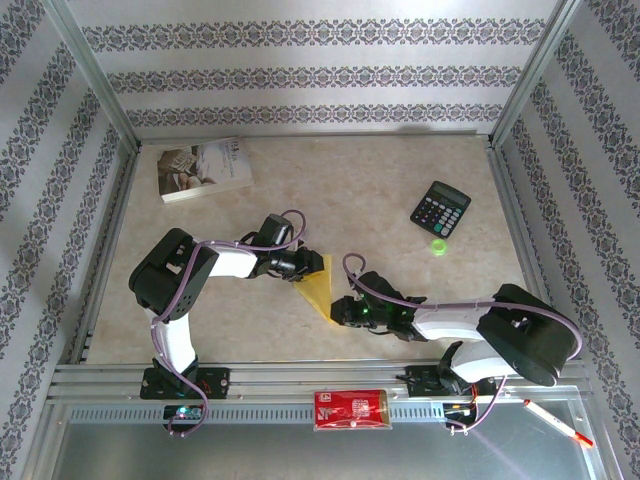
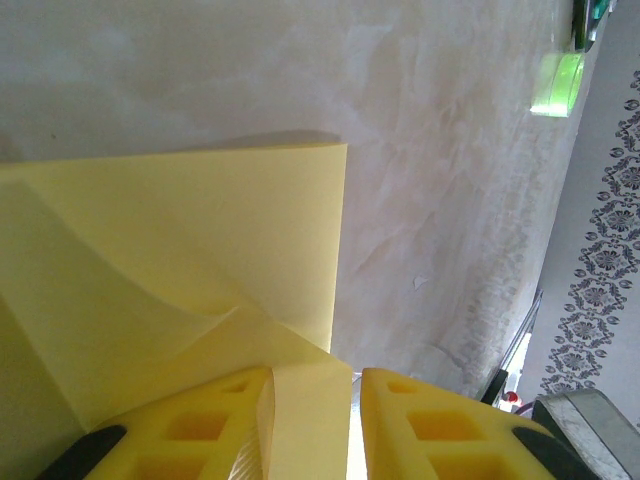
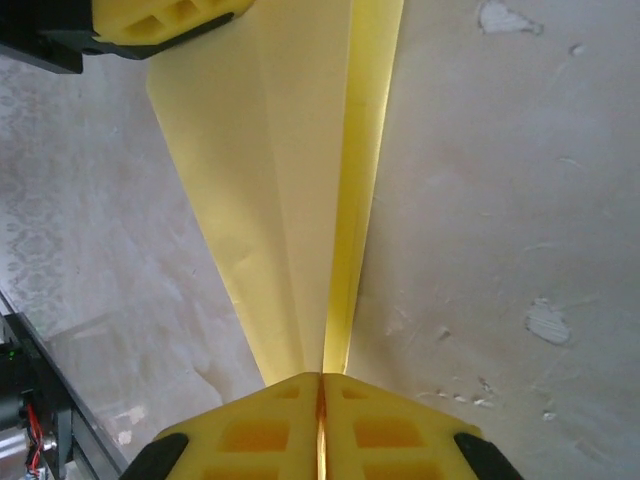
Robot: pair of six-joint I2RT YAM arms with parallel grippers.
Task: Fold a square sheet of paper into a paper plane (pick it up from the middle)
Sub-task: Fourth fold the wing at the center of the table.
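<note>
In the right wrist view, the right gripper (image 3: 322, 385) is seen clamped shut on the narrow tip of a thin yellow paper sheet (image 3: 290, 180), which is folded into a pointed wedge with its crease running into the jaws. Farther on, the left wrist view adds the left gripper (image 2: 315, 385), jaws apart around a raised flap. From above, the wedge is placed mid-way on the beige marbled table (image 1: 400, 170), its long axis near-to-far and its tip pointing nearward.

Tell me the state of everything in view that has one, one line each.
yellow paper: folded to a point, spanning both grippers
right gripper: shut on the yellow paper's narrow tip
left gripper: jaws partly apart, yellow paper between them, grip unclear
book: closed, lying flat
calculator: lying keys up
red packet: lying flat
</note>
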